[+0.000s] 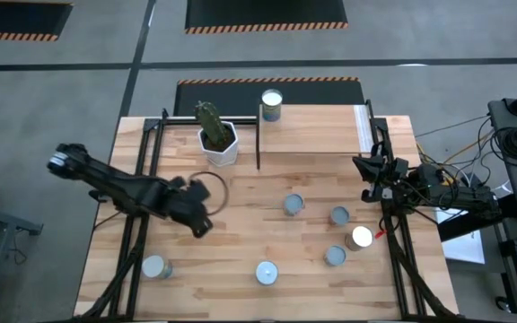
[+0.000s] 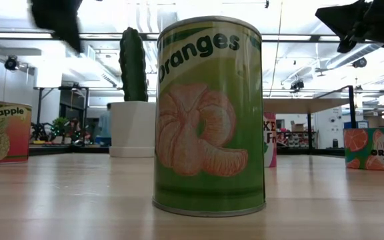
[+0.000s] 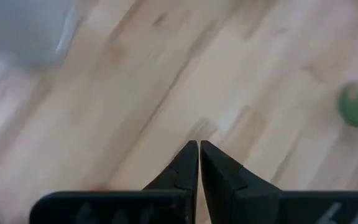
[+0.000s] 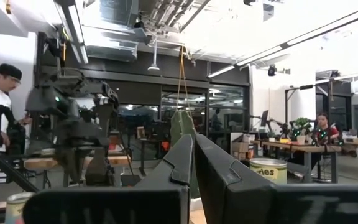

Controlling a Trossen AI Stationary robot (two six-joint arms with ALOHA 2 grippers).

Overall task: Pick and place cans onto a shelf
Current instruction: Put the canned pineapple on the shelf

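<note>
Judging by the high view, the task is only begun: one can [image 1: 271, 104] stands on the shelf [image 1: 317, 130] at 12 o'clock of the counter [image 1: 249, 206], while six cans wait on the counter, from the one at 7 o'clock [image 1: 155, 266] across to the group at 4 o'clock [image 1: 361, 237]. The left gripper [image 1: 201, 219] hovers at 9 o'clock, its jaws closed and empty. The right gripper [image 1: 367, 178] waits at 3 o'clock, jaws closed too. In the low view, labels read "Pineapple" [image 2: 4, 131] and "Oranges" [image 2: 209, 117].
</note>
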